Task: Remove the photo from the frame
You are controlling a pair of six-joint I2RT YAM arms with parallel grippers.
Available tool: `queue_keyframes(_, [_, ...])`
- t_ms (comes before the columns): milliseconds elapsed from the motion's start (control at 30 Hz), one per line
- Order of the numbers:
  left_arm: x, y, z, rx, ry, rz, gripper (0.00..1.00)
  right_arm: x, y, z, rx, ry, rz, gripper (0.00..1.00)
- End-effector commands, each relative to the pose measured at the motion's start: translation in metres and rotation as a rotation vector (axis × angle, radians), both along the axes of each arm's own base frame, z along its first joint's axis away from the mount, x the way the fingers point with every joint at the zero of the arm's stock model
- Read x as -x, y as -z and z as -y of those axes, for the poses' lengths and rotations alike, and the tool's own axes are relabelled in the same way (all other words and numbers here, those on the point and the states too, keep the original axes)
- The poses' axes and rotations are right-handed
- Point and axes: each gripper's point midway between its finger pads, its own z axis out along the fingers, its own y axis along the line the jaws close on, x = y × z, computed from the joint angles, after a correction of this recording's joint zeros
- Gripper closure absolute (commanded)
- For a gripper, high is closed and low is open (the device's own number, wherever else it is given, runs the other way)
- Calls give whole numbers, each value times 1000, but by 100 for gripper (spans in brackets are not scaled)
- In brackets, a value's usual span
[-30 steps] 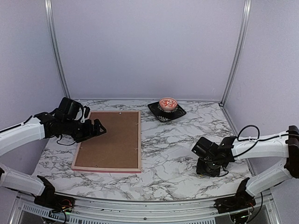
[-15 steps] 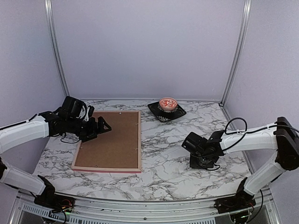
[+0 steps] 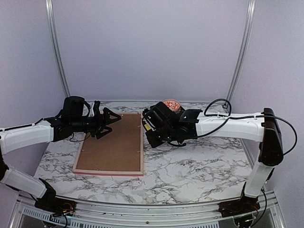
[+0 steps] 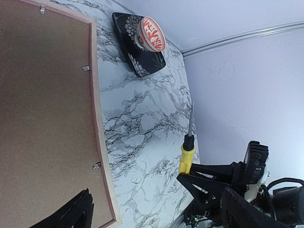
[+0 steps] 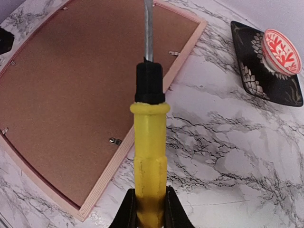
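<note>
Photo: not visible; probably face down under the board.
Frame: flat on the table's left half, back up, which exposes the clips.
Right gripper: clamped on the screwdriver handle; the blade reaches over the frame's right edge, likely to hand the screwdriver to the left gripper.
Left gripper: jaws wide, empty, above the frame's far-left part, probably to take the screwdriver.

A red-and-white patterned bowl sits on a black square plate at the marble table's far edge; a yellow-handled screwdriver is poised above the tabletop.
</note>
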Motion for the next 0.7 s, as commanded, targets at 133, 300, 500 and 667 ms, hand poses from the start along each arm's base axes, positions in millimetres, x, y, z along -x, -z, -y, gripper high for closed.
queue_keyframes(133, [2,-12,30,29,47,49,12,23,-33,-76,6,-309,71,100])
queue_keyframes(300, [11,-8,52,3,92,63,23,27,-34,-86,6,-340,55,100])
queue_keyframes(500, [10,-4,57,-4,102,58,49,30,-36,-86,12,-355,48,100])
queue_keyframes(667, [10,-6,57,-5,103,68,60,32,-33,-83,22,-362,36,100])
